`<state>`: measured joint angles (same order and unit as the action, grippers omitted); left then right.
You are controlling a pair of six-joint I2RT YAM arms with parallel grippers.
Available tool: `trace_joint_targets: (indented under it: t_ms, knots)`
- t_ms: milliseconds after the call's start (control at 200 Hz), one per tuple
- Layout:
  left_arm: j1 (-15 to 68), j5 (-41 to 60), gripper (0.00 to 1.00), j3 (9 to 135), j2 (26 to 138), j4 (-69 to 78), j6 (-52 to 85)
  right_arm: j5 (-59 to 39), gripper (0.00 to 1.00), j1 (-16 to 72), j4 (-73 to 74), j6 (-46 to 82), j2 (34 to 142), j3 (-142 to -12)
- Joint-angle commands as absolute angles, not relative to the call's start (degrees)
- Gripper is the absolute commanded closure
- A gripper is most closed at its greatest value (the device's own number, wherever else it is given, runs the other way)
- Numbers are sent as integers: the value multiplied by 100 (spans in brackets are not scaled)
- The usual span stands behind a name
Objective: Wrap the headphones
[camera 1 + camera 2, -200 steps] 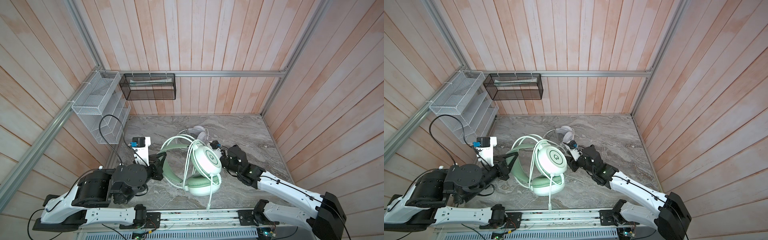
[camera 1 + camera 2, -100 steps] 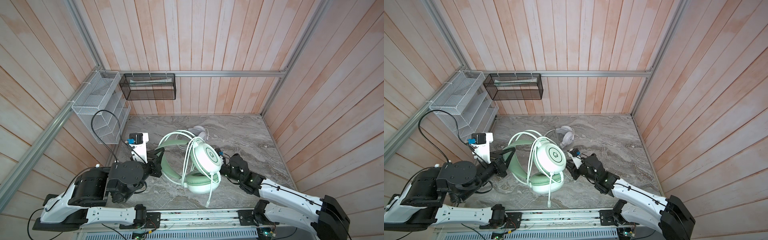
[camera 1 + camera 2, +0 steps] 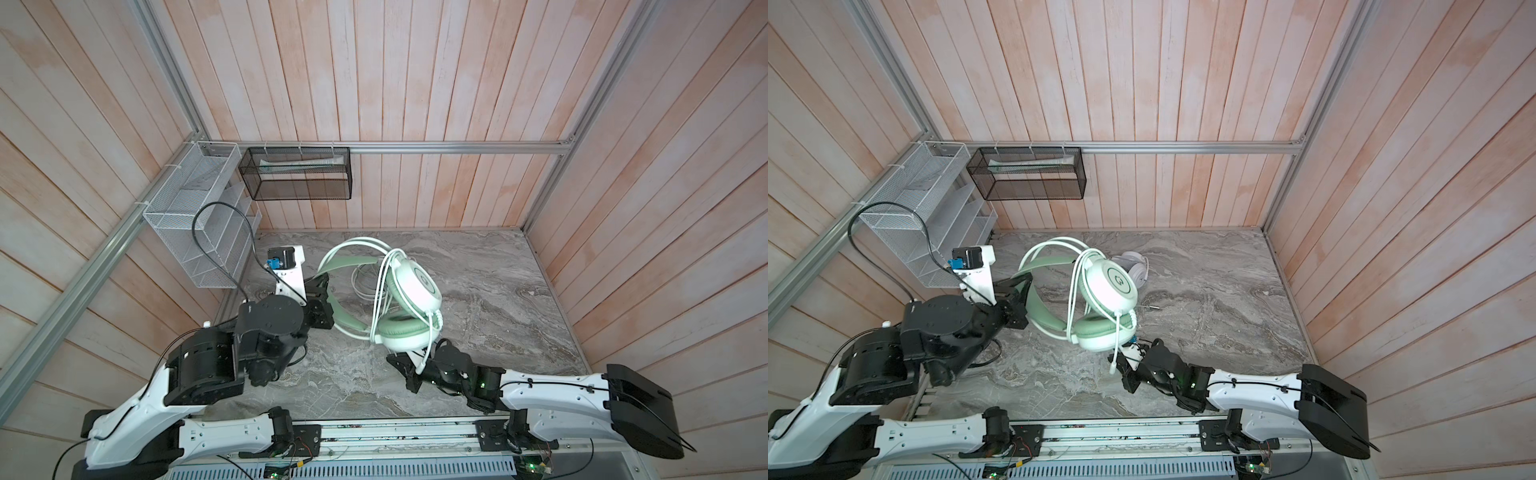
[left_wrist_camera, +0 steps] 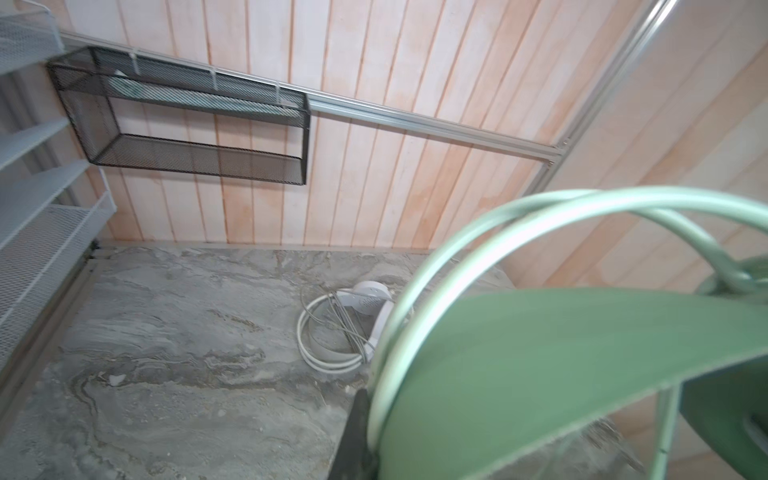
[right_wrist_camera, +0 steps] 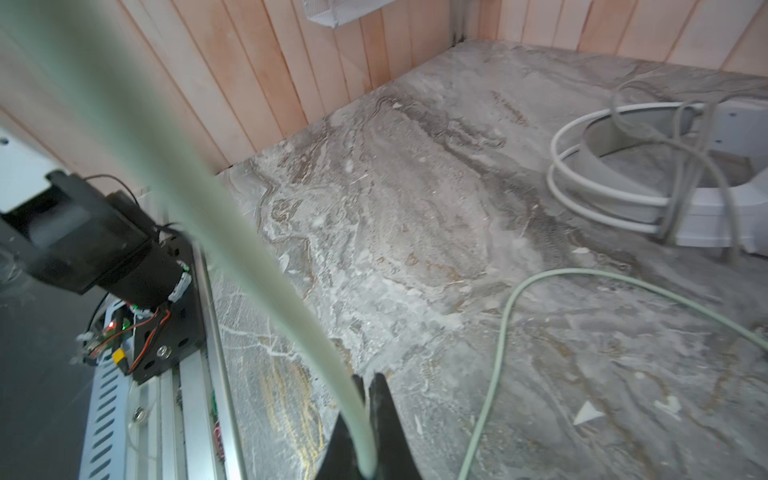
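The mint green headphones [image 3: 415, 286] hang above the marble floor, with their cable looped over the headband and earcups. My left gripper [image 3: 326, 291] is shut on the green headband [image 4: 561, 374]; only one black finger [image 4: 357, 440] shows beside it. Under the lower earcup, my right gripper [image 5: 368, 382] is shut on the pale green cable [image 5: 291, 299], and in a top view [image 3: 1121, 365] it sits below the earcup too. More of that cable lies slack on the floor [image 5: 507, 324]. The white headphones [image 3: 1136, 270] lie on the floor behind, their cable coiled [image 4: 328, 332].
A white wire rack [image 3: 199, 224] hangs on the left wall and a black mesh basket [image 3: 299, 174] on the back wall. The arms' mounting rail [image 3: 395, 432] runs along the front edge. Wooden walls close in the marble floor [image 3: 498, 291] on three sides.
My right gripper has dropped from beside the earcup to below it, toward the front, and closed on the cable. The left arm has shifted the green headset slightly back.
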<state>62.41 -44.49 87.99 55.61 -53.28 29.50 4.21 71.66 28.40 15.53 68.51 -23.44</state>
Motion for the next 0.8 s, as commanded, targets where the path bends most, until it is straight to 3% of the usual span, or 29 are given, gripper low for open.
trace_joint_targets:
  t_ms: [0,135,355,600,795]
  knots:
    - [4865,-2829,100,9000,5892,-4488,2792,1114,100,7718,3038,1699,7191,-2532]
    - [3408,-1485,100,8941,6481,-4158,2680,1428,100,8489,2828,1638,7560,-2965]
    - [1819,-420,100,8827,7634,-3818,3015,1641,100,9638,1569,1103,8382,-4417]
    - [1380,-209,100,8479,8179,-3570,3531,1615,100,10107,656,635,8690,-5462]
    - [1295,201,100,8060,7810,-3310,3722,2144,100,9889,257,463,8260,-5137]
